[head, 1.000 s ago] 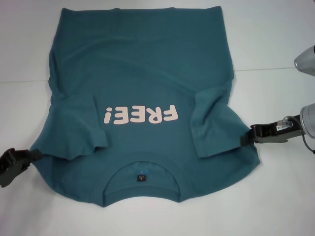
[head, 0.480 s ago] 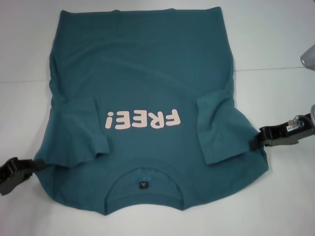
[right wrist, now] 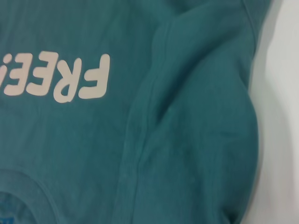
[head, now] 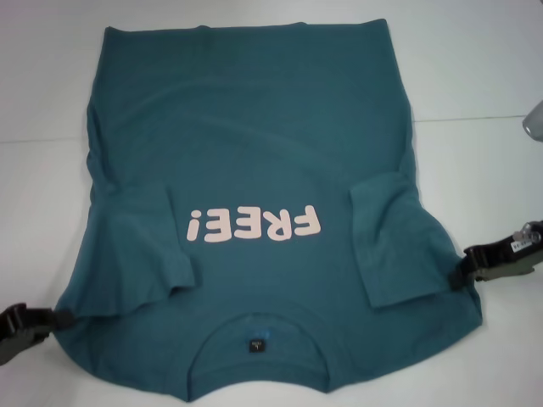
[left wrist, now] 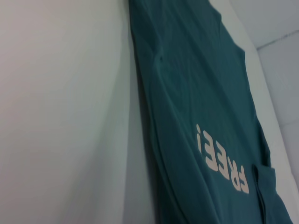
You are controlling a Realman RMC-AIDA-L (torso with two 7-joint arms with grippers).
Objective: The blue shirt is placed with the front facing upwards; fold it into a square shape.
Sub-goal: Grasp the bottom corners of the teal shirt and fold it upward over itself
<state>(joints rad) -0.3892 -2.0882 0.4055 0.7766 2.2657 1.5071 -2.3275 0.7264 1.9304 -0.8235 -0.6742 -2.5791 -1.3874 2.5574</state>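
Left gripper (head: 53, 319), lower left edge of head view: black, blocky fingers on a dark olive-grey body. Right gripper (head: 465, 273), right edge, mid-low: same black-and-olive build, small white label with dark print on top, thin cable behind it. Upper right edge: sliver of grey rounded arm casing (head: 534, 123).

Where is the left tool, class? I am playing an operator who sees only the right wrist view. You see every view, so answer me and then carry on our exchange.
Observer: The left tool is at the left shoulder edge of the blue shirt, near the robot.
Operator: And the right tool?
Observer: The right tool meets the opposite edge, beside the folded-in right sleeve.
Operator: Is the other sleeve folded too?
Observer: Yes, the left sleeve lies folded over the front.
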